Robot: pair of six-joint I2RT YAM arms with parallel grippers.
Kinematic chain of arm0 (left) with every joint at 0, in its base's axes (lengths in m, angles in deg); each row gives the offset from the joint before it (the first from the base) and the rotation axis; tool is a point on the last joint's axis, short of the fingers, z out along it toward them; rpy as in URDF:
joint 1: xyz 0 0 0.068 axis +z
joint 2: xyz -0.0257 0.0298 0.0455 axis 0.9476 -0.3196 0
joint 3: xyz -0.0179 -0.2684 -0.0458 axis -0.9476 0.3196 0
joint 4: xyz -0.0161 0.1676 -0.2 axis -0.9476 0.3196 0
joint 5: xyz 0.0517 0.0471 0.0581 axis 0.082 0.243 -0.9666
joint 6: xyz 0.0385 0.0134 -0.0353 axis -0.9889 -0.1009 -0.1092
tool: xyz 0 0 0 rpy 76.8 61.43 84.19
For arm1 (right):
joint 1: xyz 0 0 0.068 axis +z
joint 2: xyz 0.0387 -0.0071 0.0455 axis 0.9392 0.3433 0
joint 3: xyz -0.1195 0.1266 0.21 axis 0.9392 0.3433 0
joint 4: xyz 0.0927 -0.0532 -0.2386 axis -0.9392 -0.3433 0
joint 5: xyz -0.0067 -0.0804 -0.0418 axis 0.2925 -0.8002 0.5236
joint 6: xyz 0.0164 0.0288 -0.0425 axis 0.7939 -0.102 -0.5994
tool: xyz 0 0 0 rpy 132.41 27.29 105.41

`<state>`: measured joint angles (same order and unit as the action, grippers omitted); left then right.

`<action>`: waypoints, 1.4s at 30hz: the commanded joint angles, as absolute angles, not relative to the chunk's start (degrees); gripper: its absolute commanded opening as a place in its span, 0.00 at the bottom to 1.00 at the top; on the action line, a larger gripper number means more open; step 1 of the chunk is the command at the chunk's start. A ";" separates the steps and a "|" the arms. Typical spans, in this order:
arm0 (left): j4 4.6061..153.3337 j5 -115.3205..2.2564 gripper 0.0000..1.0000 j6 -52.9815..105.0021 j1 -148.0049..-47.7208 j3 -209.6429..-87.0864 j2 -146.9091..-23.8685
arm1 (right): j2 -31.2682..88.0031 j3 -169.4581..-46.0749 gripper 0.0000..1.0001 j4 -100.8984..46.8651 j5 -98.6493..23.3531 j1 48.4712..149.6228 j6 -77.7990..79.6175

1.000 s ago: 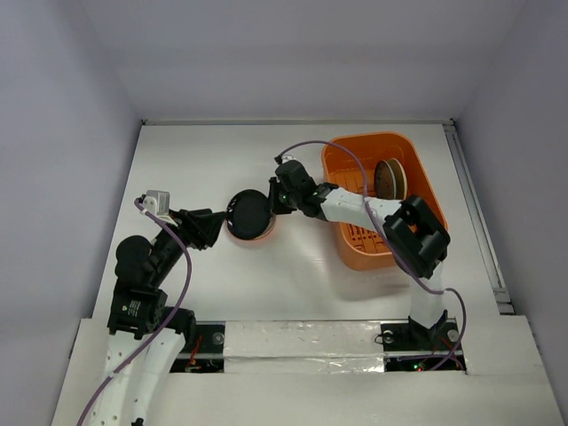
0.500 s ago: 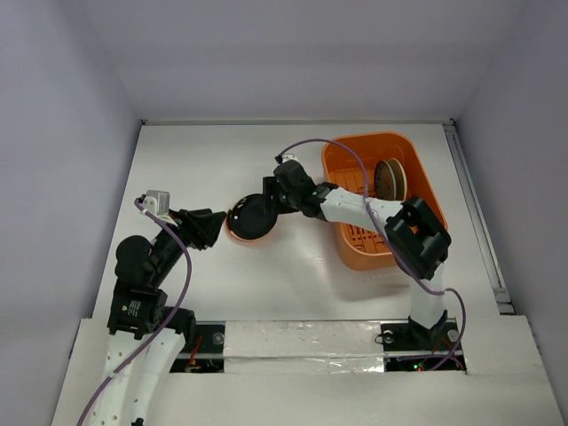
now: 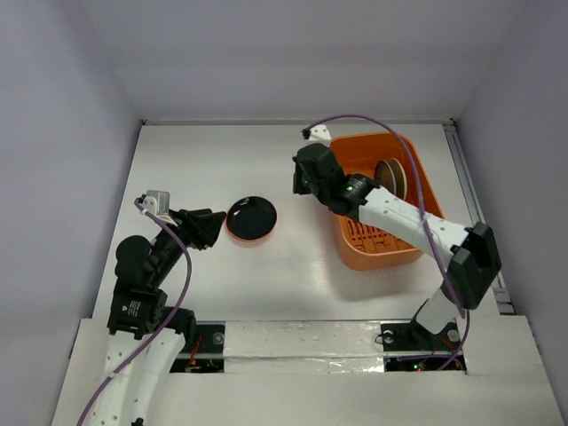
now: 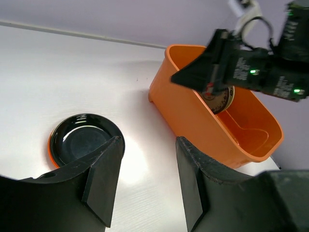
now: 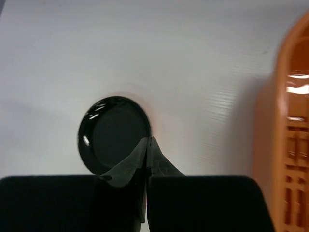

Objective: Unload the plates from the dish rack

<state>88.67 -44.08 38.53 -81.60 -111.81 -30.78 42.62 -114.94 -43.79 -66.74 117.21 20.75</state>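
Top external view: a glossy black plate [image 3: 251, 218] lies flat on the bench [image 3: 204, 160]. It is nested in an orange-red plate [image 4: 50, 149], of which only a thin rim shows. The stack sits just ahead of the left gripper [image 4: 147, 142], whose fingers are spread with nothing between them. The right gripper [image 5: 147, 141] hangs clenched and empty, with the stack out beyond its tips. The bright orange dish rack [image 3: 382, 257] is just beside it, with more plates [image 3: 389, 180] standing on edge inside.

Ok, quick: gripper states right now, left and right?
Left gripper: open, holding nothing.
Right gripper: closed, holding nothing.
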 commanded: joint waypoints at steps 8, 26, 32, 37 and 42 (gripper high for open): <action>86.35 -43.70 0.45 38.69 -81.29 -111.53 -30.02 | 23.32 -102.81 0.02 -50.94 -86.33 100.17 14.75; 86.26 -43.52 0.45 38.69 -81.29 -111.53 -30.46 | 28.93 -97.61 0.42 -48.48 -84.05 90.49 11.59; 86.35 -43.70 0.45 38.69 -81.29 -111.44 -30.37 | 33.15 -99.37 0.40 -49.18 -84.58 89.96 10.18; 86.35 -43.61 0.45 38.60 -81.29 -111.53 -30.37 | 33.16 -99.98 0.26 -49.36 -84.66 89.96 9.30; 86.26 -43.52 0.45 38.69 -81.29 -111.53 -30.20 | 31.41 -100.42 0.15 -49.89 -83.26 89.96 8.33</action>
